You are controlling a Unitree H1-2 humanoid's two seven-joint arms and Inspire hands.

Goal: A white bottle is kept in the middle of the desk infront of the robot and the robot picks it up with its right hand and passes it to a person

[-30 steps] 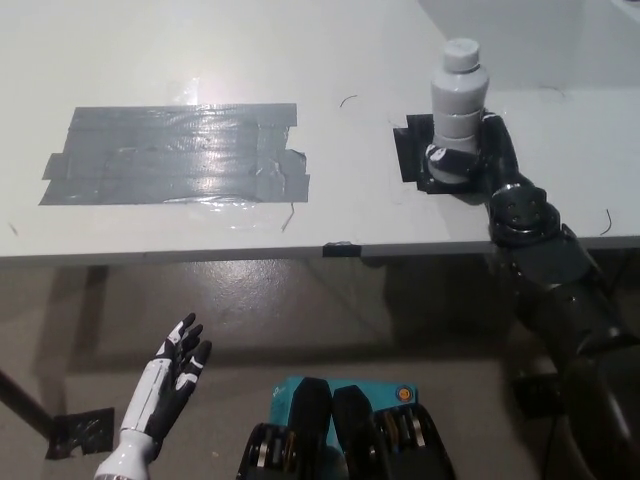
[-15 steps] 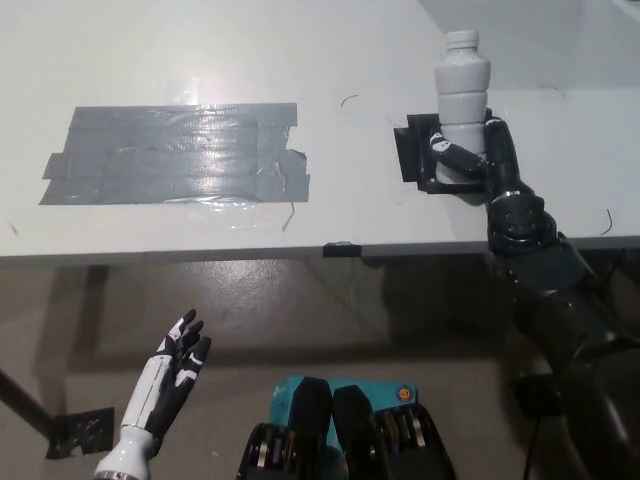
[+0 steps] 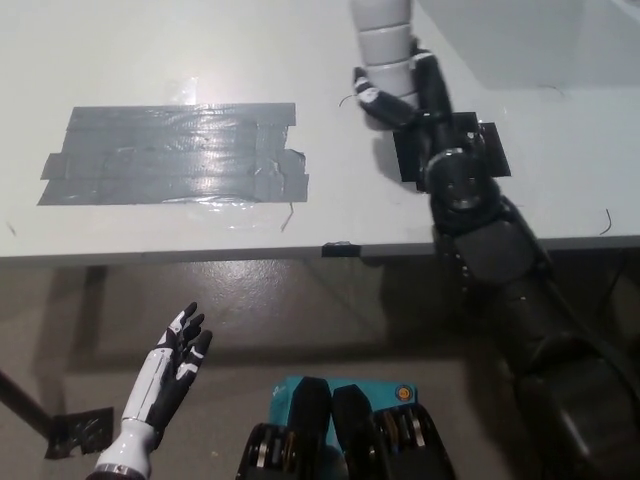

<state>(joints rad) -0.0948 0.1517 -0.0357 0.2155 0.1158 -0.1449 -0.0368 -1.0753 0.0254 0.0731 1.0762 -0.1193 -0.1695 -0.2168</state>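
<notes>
White bottle (image 3: 385, 45) stands upright within our right hand (image 3: 400, 95), fingers wrapped round its lower body, raised above the desk (image 3: 180, 60) beyond the black tape patch (image 3: 480, 150). Our left hand (image 3: 170, 375), spread empty, hangs far below.

white bottle (image 3: 385, 45) top cut off by upper edge, base hidden by right hand (image 3: 410, 95)

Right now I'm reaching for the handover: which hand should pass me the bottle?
Right. The black right hand already holds the white bottle above the desk; the white left hand hangs open below its edge.
</notes>
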